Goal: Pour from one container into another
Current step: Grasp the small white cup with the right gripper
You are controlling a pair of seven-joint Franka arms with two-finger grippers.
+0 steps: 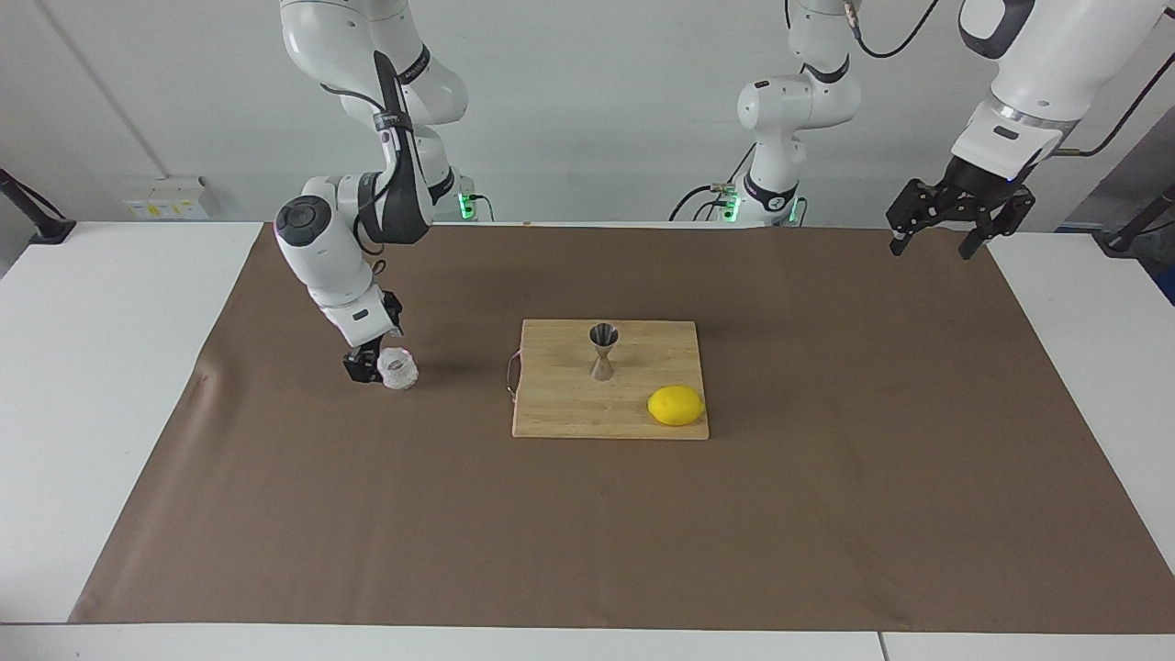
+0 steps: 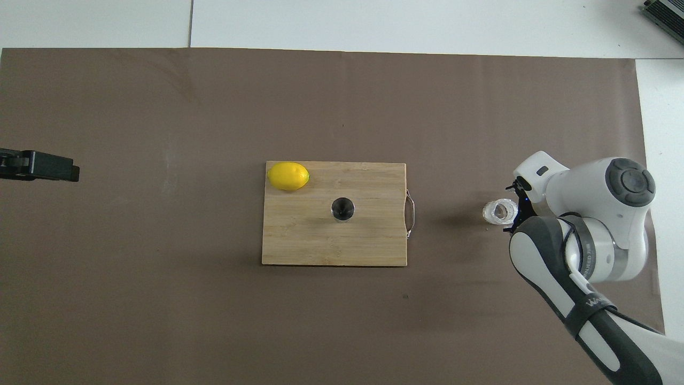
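The squat knobbly glass cup (image 1: 398,369) stands on the brown mat toward the right arm's end of the table; it also shows in the overhead view (image 2: 499,211). My right gripper (image 1: 369,365) is low at the cup's side, touching or nearly touching it, and appears in the overhead view (image 2: 514,209) too. The steel hourglass jigger (image 1: 602,352) stands upright in the middle of the wooden cutting board (image 1: 569,413), mouth up (image 2: 342,208). My left gripper (image 1: 932,248) hangs open and empty over the mat's edge at the left arm's end (image 2: 72,171).
A yellow lemon (image 1: 677,405) lies on the board's corner farther from the robots, toward the left arm's end (image 2: 288,176). The board has a metal handle (image 2: 410,213) on the side facing the cup. Brown mat (image 1: 826,514) covers the table.
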